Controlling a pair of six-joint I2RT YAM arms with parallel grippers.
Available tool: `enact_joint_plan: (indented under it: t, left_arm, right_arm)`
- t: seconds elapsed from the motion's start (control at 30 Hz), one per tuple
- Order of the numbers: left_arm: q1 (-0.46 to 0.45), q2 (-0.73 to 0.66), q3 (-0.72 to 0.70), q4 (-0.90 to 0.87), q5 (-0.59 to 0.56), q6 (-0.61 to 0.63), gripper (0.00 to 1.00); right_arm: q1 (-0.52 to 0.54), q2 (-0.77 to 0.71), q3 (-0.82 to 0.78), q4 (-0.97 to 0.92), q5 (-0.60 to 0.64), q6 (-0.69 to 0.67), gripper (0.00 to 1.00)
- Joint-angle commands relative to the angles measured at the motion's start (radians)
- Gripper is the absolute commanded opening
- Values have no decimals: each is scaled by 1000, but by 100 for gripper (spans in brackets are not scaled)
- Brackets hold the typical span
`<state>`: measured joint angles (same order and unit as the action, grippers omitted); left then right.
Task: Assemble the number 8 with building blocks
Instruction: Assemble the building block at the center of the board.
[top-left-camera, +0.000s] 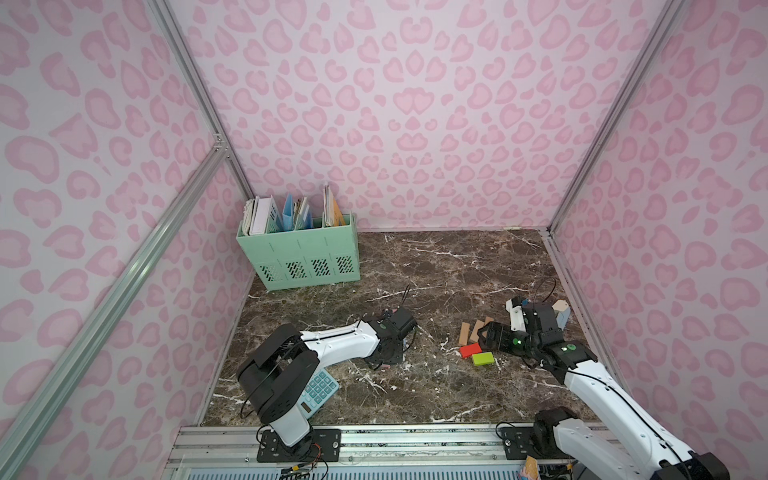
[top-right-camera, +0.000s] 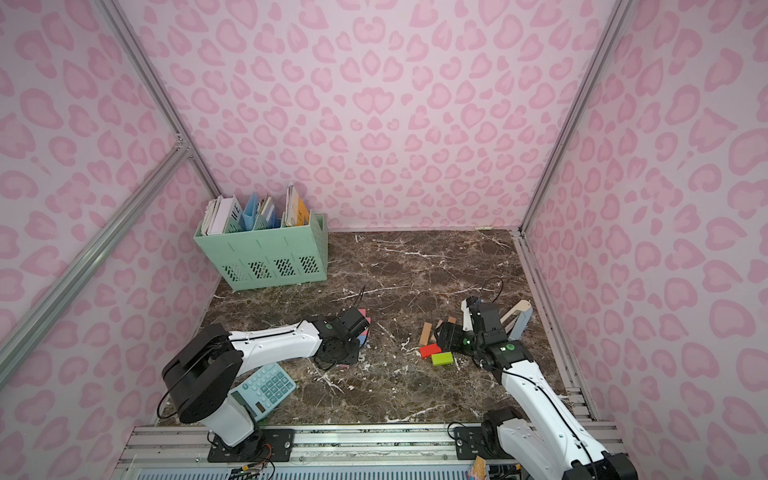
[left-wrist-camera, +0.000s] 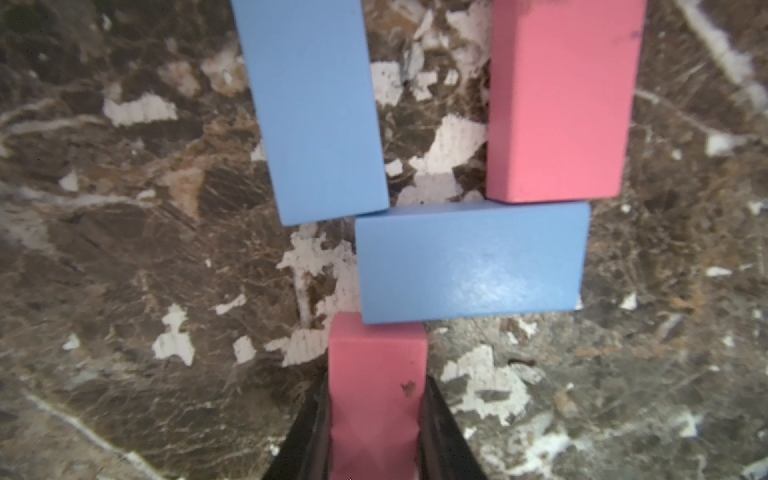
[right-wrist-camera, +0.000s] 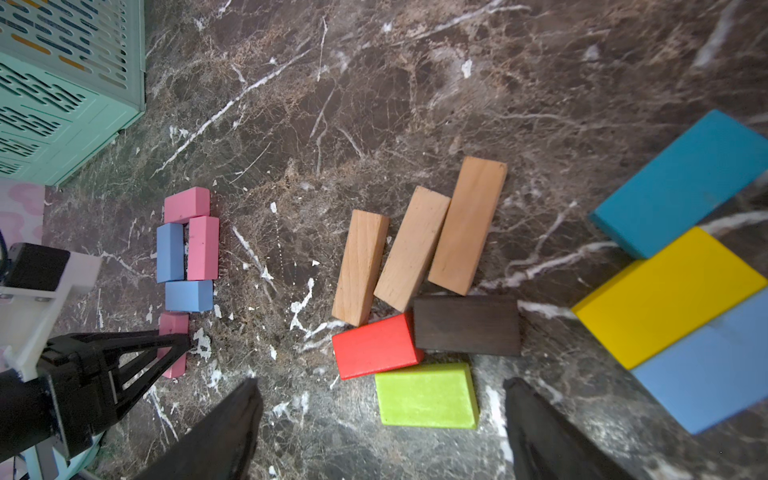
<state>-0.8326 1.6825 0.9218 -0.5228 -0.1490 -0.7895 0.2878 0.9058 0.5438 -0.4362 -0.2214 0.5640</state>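
L claw (left-wrist-camera: 376, 409) clamps pink block (left-wrist-camera: 377, 357) right against blue crossbar (left-wrist-camera: 469, 262); a nudge on release could skew it. R claw (right-wrist-camera: 380, 384) wide, empty.

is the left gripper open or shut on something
Shut on a pink block: the left gripper has black fingers pressing both its sides, left wrist view.
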Motion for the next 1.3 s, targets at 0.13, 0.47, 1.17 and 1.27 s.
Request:
enact_joint_plan:
  t: [0.13, 0.47, 1.17, 1.27]
  left_arm:
    - [6, 19, -15, 1, -11, -24, 27]
    - [6, 13, -8, -8, -9, -30, 38]
    - [7, -243, 46, -111, -52, -24, 80]
    - [7, -331, 72, -154, -106, 13, 90]
  right_arm:
    - [1, 4, -2, 15, -7, -9, 92]
    - [1, 2, 1, 10, -7, -10, 92]
    - [1, 28, 54, -27, 48, -27, 94]
    - [2, 69, 70, -42, 95, -32, 94]
